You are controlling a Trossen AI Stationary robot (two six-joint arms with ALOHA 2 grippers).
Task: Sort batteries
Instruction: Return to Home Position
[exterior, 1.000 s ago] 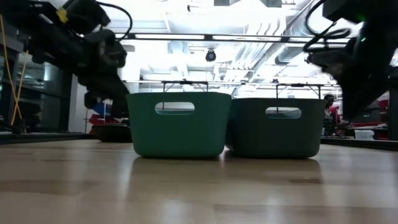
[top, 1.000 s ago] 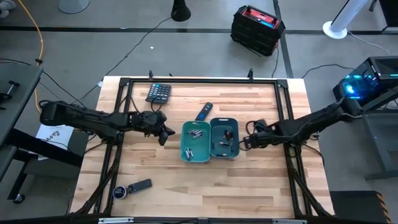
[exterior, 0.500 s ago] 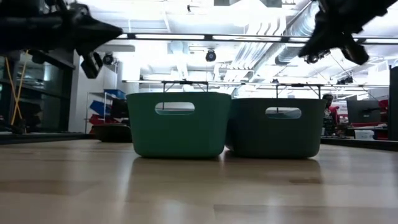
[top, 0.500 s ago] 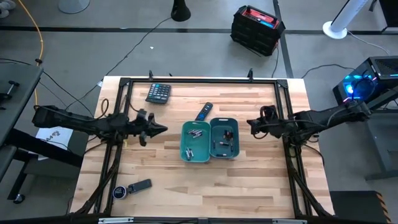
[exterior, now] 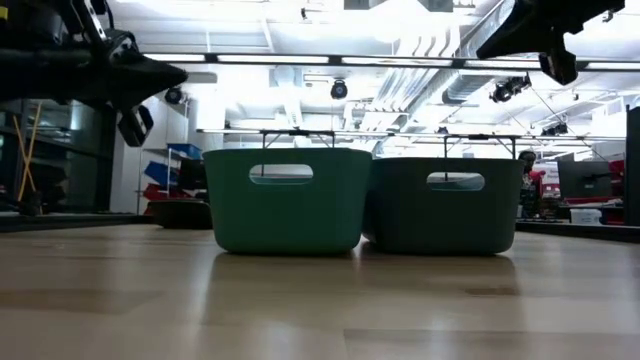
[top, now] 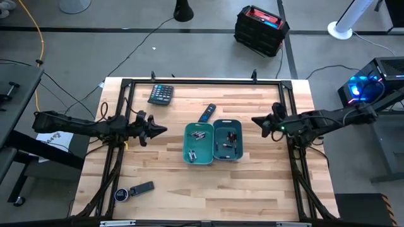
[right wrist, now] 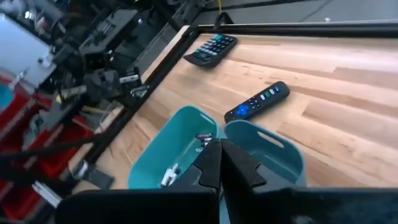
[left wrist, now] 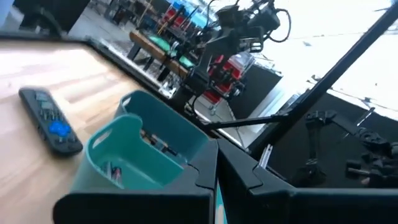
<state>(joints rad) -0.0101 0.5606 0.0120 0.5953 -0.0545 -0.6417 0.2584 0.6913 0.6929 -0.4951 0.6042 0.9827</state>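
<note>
Since the batteries (top: 201,135) all appear to lie inside the two containers at the middle of the high view, some on the floor of the lighter teal bin (top: 185,145) and the rest in the darker bin (top: 242,142) pressed against its right side, the sorting looks finished: I can find no loose cell on the bare wood of the counter (top: 265,183). Standing the two bins wall to wall, as the low view shows them at mid-frame, holds the two kinds apart yet within easy reach of either arm. Just above the bins in the high view lies the remote control (top: 206,113), and toward the upper left the calculator (top: 161,94); both sit outside the bins, presumably because they are no part of the sort. The left claw (top: 160,130) hangs at centre-left of the high view, well apart from the lighter bin, its fingers pressed together on nothing, as its own wrist view bears out. The right claw (top: 257,120) hangs at centre-right, near but clear of the darker bin, likewise pressed together and empty. In the low view both ride above the bin rims, toward the upper left and upper right corners, a posture that fits arms parking with nothing to carry and little risk of nudging the bins.
</note>
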